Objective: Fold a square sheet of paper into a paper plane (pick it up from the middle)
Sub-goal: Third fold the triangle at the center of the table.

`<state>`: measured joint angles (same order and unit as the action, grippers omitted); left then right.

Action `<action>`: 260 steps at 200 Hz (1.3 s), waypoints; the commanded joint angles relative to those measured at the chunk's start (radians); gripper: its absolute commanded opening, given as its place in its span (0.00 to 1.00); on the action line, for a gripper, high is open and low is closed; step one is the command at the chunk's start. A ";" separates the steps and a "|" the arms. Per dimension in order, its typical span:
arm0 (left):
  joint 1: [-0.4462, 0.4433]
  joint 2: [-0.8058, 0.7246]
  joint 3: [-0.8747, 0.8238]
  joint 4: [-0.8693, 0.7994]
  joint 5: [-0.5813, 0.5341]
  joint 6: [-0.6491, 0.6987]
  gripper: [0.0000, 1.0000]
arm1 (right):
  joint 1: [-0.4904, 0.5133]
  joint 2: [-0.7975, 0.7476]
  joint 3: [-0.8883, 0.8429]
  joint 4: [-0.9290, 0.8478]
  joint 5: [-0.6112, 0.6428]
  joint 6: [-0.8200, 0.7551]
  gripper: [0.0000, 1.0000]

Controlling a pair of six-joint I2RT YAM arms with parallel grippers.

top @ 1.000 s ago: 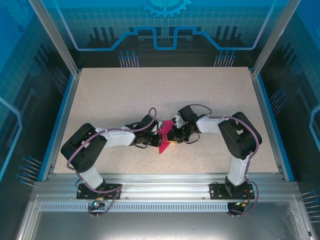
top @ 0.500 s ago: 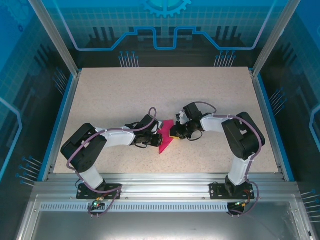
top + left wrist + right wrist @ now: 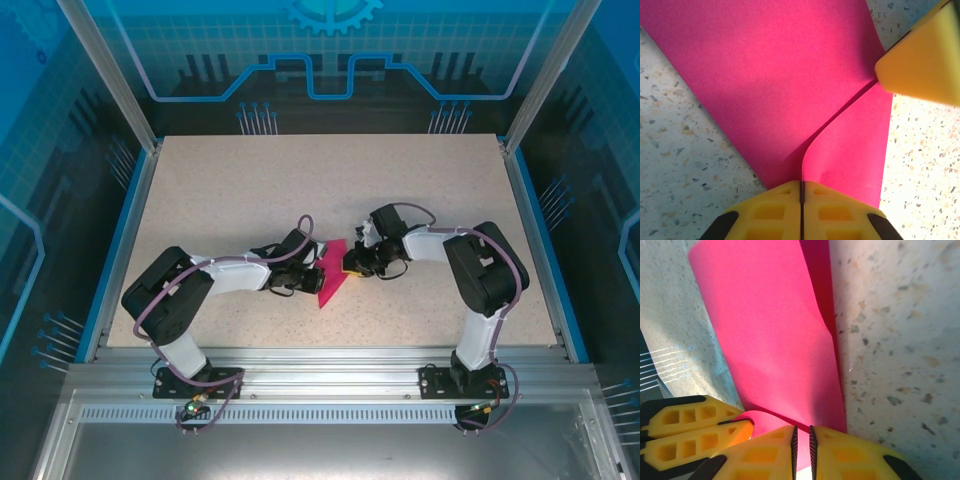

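Paper (image 3: 328, 278), magenta-pink and partly folded, lies on the speckled tabletop (image 3: 250, 190) near the middle of its near half, between the two arms. Since a second ago the right gripper (image 3: 352, 265) has shifted slightly toward its own side, and the pink shape looks wider from above. The left gripper (image 3: 312, 274) has hardly moved. Up close, the left gripper (image 3: 801, 192) has its yellow pads pressed together on a curled flap edge that runs into their seam, while a right fingertip (image 3: 920, 70) sits at the far end of that crease. The right gripper (image 3: 801, 440) has its pads nearly together, pressing on the paper's fold, with the left fingers (image 3: 695, 432) just beside. Both wrists crowd over the sheet, hiding part of it from overhead.
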<state>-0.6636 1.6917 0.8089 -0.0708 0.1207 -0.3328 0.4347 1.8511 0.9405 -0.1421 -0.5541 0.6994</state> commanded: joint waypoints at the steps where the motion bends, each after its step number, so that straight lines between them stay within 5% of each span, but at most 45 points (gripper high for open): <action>1: 0.008 0.003 0.013 -0.053 -0.012 0.021 0.08 | -0.018 -0.031 0.020 -0.022 -0.003 -0.015 0.17; 94: 0.008 0.007 0.015 -0.053 -0.010 0.020 0.08 | -0.022 0.042 0.005 -0.065 0.091 -0.035 0.16; 141: 0.007 0.001 0.012 -0.050 -0.011 0.024 0.08 | -0.010 -0.103 -0.020 -0.068 0.079 -0.014 0.17; 260: 0.009 0.010 0.020 -0.043 0.009 0.048 0.08 | 0.144 -0.141 -0.229 0.303 0.054 0.242 0.11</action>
<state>-0.6636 1.6917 0.8104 -0.0738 0.1215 -0.3107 0.5636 1.6958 0.7292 0.0605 -0.4812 0.8883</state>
